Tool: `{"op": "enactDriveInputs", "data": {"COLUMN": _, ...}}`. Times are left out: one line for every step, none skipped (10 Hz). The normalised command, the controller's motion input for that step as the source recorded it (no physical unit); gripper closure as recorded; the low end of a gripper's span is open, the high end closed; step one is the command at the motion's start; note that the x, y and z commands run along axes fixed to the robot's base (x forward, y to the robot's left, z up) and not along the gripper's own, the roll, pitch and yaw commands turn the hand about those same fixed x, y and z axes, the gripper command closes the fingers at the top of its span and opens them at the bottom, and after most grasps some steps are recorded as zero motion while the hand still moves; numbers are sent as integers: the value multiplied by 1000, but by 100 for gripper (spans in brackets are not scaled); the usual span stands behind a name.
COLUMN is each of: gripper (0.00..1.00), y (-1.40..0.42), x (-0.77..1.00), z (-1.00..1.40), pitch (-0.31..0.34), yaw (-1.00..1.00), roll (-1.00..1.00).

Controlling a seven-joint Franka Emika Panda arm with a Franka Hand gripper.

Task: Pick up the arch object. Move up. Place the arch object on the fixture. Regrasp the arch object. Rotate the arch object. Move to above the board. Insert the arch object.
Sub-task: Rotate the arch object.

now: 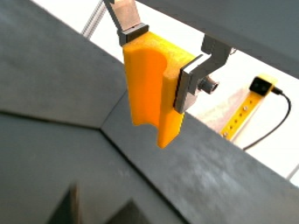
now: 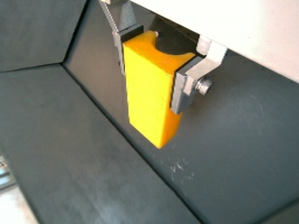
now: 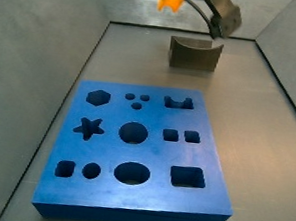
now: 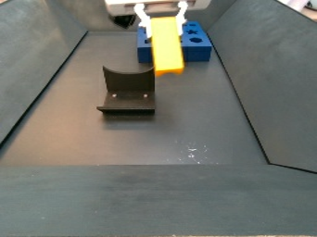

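My gripper point(image 1: 158, 58) is shut on the arch object point(image 1: 153, 98), a yellow-orange block that hangs lengthwise from the fingers, clear of the dark floor. In a wrist view the arch notch sits at the block's upper end, up between the fingers point(image 2: 184, 85). In a side view the gripper point(image 4: 161, 13) holds the arch object point(image 4: 168, 51) in the air, beyond and to the right of the fixture point(image 4: 126, 93) and in front of the blue board point(image 4: 198, 42). From the opposite side, the gripper point(image 3: 193, 1) is above the fixture point(image 3: 193, 55), far past the board point(image 3: 135, 187).
Sloped dark grey walls point(image 4: 37, 83) close in the floor on all sides. A yellow device with a black cable point(image 1: 254, 98) lies outside the enclosure on a white surface.
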Motion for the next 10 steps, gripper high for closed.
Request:
{"op": "enactDriveInputs", "data": {"gripper": 100, "y": 44, "x": -1000, "z": 766, "pitch": -27, "yaw": -47, "roll": -100}}
{"op": "enactDriveInputs", "data": {"gripper": 100, "y": 37, "x": -1000, "z": 728, "pitch": -12, "yaw": -51, "roll": -102}}
{"op": "enactDriveInputs", "data": {"gripper": 100, "y": 33, "x": -1000, "z": 698, "pitch": 1, "yaw": -52, "roll": -102}}
{"op": "enactDriveInputs", "data": {"gripper": 100, "y": 29, "x": -1000, "z": 675, "pitch": 10, "yaw": -51, "roll": -103}}
{"op": "enactDriveInputs", "data": {"gripper": 100, "y": 18, "x": -1000, "z": 610, "pitch": 31, "yaw": -41, "roll": -98}}
{"op": "enactDriveInputs", "data": {"gripper": 100, "y": 13, "x": -1000, "z": 576, "pitch": 37, "yaw": -34, "roll": -90}}
{"op": "enactDriveInputs", "data": {"gripper": 100, "y": 1, "x": -829, "z": 401, "pitch": 49, "yaw": -21, "roll": -72}}
{"op": "enactDriveInputs", "data": {"gripper": 100, "y": -7, "x": -695, "z": 273, "pitch": 59, "yaw": -12, "roll": -58}}
{"op": "enactDriveInputs", "data": {"gripper": 100, "y": -13, "x": -508, "z": 109, "pitch": 66, "yaw": 3, "roll": -41}}
{"op": "enactDriveInputs", "data": {"gripper": 100, "y": -13, "x": -404, "z": 57, "pitch": 65, "yaw": 11, "roll": -31}}
